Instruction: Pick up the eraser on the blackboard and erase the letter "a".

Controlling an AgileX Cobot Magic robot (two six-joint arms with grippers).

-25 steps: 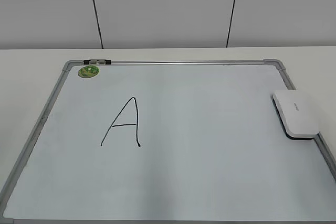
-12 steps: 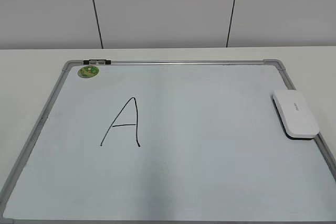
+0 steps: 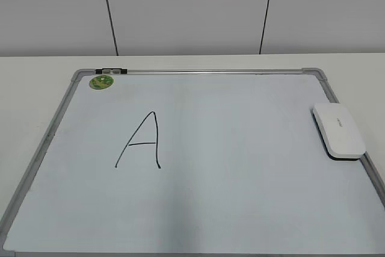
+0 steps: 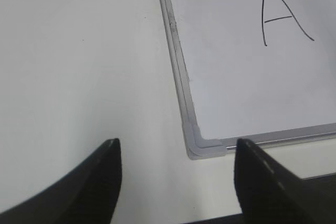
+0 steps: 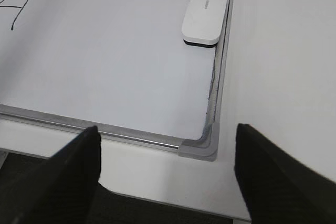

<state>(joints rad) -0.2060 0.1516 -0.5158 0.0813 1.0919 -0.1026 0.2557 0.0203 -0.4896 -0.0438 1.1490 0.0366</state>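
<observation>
Nothing is changing yet: the eraser is still waiting at the blackboard's right edge.

Across the last second the exterior view is showing no movement. The eraser (image 3: 338,130) is lying flat on the blackboard (image 3: 240,167), against its right frame rail and well apart from the only letter on it, a capital "A" (image 3: 140,140) left of the board's middle; no lowercase "a" is showing. Both arms are hanging back off the near corners over the desk (image 4: 79,66): left gripper (image 4: 178,182) with fingers (image 4: 100,182) spread wide and empty, right gripper (image 5: 165,177) likewise wide and empty. The pickup is probably not begun.
</observation>
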